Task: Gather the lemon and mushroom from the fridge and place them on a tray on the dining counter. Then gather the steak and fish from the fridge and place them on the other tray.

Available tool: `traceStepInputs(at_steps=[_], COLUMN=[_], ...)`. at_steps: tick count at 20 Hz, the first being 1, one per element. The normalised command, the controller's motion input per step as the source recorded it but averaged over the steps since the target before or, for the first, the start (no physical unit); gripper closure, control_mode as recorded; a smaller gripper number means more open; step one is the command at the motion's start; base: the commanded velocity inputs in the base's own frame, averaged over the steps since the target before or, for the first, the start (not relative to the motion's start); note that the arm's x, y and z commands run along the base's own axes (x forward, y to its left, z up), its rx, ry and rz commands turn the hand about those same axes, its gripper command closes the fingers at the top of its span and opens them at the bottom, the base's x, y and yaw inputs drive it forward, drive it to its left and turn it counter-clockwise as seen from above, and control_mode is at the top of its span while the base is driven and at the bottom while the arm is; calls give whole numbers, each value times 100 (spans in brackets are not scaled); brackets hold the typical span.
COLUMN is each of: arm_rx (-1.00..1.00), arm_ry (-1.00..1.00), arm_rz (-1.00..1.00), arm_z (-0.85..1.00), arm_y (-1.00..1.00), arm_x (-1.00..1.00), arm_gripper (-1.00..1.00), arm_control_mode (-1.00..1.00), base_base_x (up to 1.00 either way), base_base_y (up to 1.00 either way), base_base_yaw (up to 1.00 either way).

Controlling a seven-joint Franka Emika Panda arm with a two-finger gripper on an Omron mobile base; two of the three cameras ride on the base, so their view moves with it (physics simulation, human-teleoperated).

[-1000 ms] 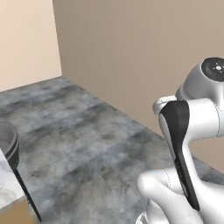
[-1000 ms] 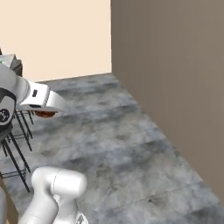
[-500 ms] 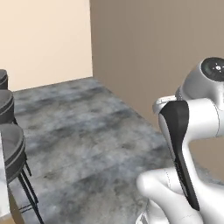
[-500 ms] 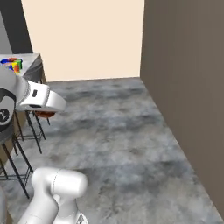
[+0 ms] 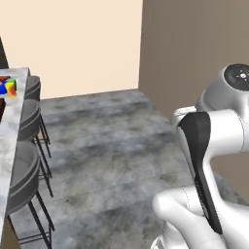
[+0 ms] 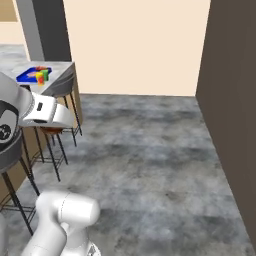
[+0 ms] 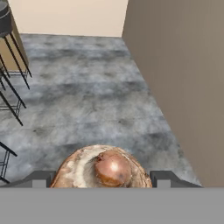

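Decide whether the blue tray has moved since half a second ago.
No. The blue tray sits at the same end of the dining counter; the whole picture slid right, so the camera turned.

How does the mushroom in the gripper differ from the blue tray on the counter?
The mushroom is rounded, glossy red-brown with pale marbling; the blue tray is flat, rectangular and bright blue. The mushroom sits between the fingers of the gripper above the floor; the blue tray rests on the dining counter, holding small colourful things.
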Motion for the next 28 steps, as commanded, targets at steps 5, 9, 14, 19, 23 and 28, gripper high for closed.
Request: traceStepInputs(at_steps=[5,9,14,19,23,28], arm_rx=[0,0,0,0,0,0], arm_ry=[0,0,0,0,0,0], arm_rz=[0,0,0,0,0,0], arm_z=[0,0,0,0,0,0], arm_y=[0,0,0,0,0,0], arm_x=[0,0,0,0,0,0], arm_gripper=[100,100,100,100,100,100], arm_control_mode=[100,100,100,100,100,100], base_base_x=[75,71,64,61,55,51], base_base_y=[-31,-33,-32,-29,-40,-56], base_base_yaw=[36,34,36,38,35,30])
